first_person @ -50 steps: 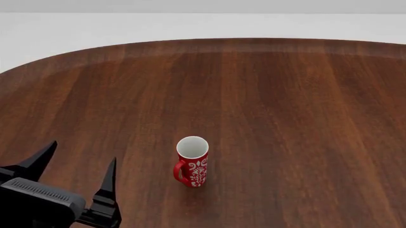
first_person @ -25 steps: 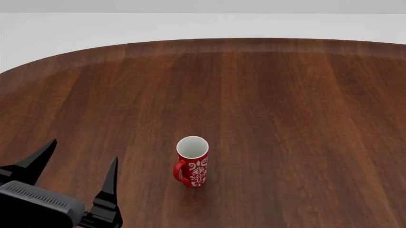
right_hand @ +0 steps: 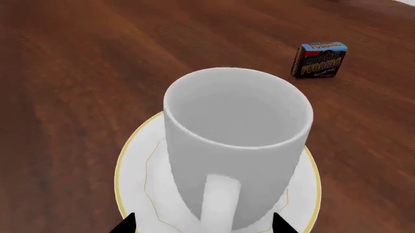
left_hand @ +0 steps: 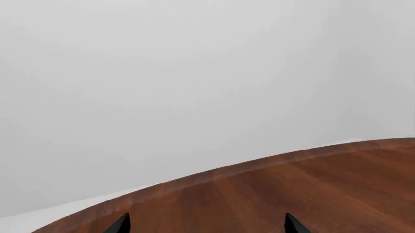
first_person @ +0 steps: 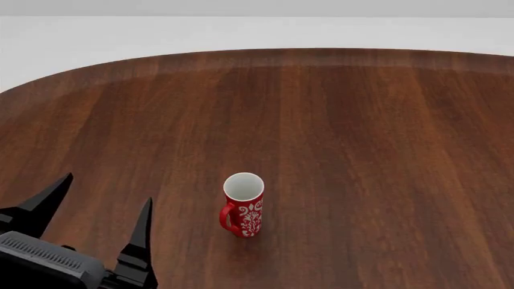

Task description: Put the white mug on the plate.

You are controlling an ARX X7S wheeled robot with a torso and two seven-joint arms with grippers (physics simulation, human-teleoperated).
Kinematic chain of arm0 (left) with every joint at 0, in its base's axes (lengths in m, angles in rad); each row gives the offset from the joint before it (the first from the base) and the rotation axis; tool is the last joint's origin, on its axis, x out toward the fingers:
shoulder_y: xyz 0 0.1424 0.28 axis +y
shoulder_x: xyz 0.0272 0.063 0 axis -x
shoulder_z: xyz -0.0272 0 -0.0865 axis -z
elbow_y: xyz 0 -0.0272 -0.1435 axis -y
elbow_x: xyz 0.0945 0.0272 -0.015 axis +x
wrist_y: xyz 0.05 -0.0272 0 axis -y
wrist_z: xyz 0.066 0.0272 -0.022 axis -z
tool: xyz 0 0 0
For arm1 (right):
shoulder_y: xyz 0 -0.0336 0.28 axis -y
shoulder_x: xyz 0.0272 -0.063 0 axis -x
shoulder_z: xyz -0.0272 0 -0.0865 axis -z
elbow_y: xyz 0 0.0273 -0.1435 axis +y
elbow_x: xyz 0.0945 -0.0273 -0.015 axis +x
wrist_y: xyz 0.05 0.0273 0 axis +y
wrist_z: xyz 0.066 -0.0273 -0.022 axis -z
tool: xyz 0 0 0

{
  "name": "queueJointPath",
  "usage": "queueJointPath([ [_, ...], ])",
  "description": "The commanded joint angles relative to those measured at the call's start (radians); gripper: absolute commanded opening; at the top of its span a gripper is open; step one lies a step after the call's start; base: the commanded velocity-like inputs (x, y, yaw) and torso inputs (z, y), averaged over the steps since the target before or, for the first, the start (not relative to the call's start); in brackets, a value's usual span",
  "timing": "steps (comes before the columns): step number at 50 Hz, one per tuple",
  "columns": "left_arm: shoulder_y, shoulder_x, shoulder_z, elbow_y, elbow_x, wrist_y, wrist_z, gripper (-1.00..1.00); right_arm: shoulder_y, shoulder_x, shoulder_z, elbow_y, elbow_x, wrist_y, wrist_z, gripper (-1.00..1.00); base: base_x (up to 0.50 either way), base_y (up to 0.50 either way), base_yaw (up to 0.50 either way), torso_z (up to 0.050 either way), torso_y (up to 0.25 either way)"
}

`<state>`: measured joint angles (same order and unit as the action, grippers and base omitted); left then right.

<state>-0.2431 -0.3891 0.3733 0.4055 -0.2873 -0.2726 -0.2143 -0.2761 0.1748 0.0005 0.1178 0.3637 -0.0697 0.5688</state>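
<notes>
The white mug (right_hand: 236, 145) stands upright on the plate (right_hand: 139, 179), seen only in the right wrist view, with its handle (right_hand: 217, 204) turned toward the camera. My right gripper (right_hand: 204, 224) is open. Its two tips stand either side of the mug's lower part, and the left tip is clearly apart from the mug. The right arm, mug and plate are out of the head view. My left gripper (first_person: 105, 189) is open and empty over the near left of the table. It also shows in the left wrist view (left_hand: 205, 224).
A red mug with a white floral pattern (first_person: 242, 206) stands upright mid-table, to the right of my left gripper. A small pudding box (right_hand: 319, 60) stands beyond the plate. The dark wooden table (first_person: 362, 132) has a rounded far edge.
My left gripper's body has sunk slightly toward the head view's lower edge. The red mug has not moved.
</notes>
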Motion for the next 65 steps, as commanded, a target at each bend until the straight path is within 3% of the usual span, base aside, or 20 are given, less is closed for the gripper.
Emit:
queueJointPath([
  [1,-0.003,-0.001,0.002,-0.003,-0.005,0.001,0.001,1.0,-0.008,0.009,-0.006,-0.05,0.001,0.017,0.019,1.0,0.0,0.0,0.0,0.0,0.0],
  [30,0.0,-0.01,-0.023,-0.028,-0.023,0.044,0.003,1.0,-0.048,0.066,-0.018,-0.374,-0.066,0.158,0.17,1.0,0.0,0.0,0.0,0.0,0.0],
  [65,0.016,-0.029,-0.052,0.001,-0.037,0.048,-0.027,1.0,0.022,0.178,-0.058,-0.667,-0.115,0.369,0.213,1.0,0.0,0.0,0.0,0.0,0.0],
])
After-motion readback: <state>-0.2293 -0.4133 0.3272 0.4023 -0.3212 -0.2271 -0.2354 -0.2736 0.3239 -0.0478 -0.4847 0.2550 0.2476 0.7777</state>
